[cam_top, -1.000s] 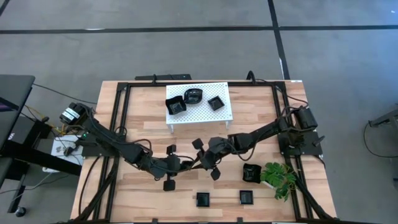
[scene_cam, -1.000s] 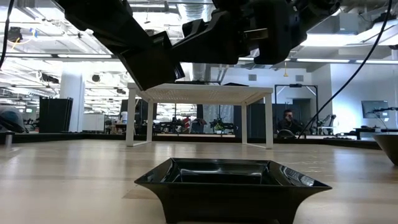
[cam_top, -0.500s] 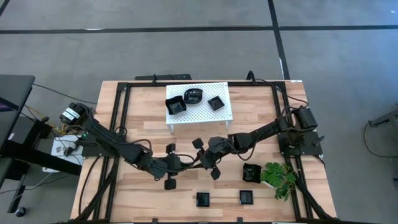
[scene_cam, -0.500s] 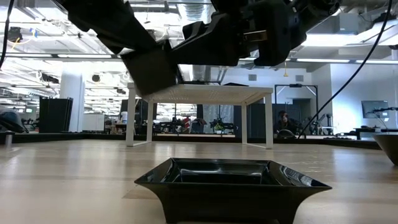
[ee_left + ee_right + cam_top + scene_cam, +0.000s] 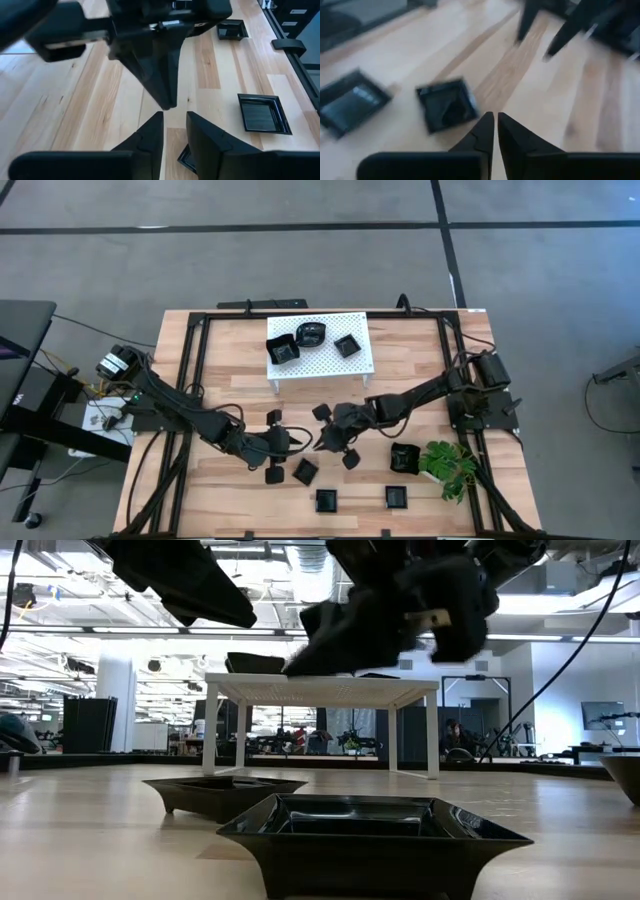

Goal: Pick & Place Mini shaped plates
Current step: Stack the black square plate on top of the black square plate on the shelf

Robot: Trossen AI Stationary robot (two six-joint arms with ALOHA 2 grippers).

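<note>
My left gripper (image 5: 293, 442) and my right gripper (image 5: 322, 442) face each other tip to tip above the middle of the table. A small glossy black square plate (image 5: 305, 472) lies flat on the wood just near of them; it also shows in the low view (image 5: 225, 792) and under my left fingers (image 5: 186, 159). My left gripper (image 5: 174, 117) is open by a narrow gap and holds nothing. My right gripper (image 5: 495, 116) is shut and empty, above another view of a plate (image 5: 447, 105). Three plates (image 5: 312, 340) rest on the white perforated rack (image 5: 355, 365).
Two plates (image 5: 326, 500) (image 5: 397, 497) lie by the near edge and one (image 5: 403, 458) beside the green plant (image 5: 450, 465) at the near right. The nearest plate fills the low view's front (image 5: 365, 830). The rack stands at the far middle on legs.
The black plate that hung at my left gripper, high between the two arms, has come down and now lies flat on the table near the front middle. My left gripper has stayed where it was; my right gripper has tipped its fingers downward.
</note>
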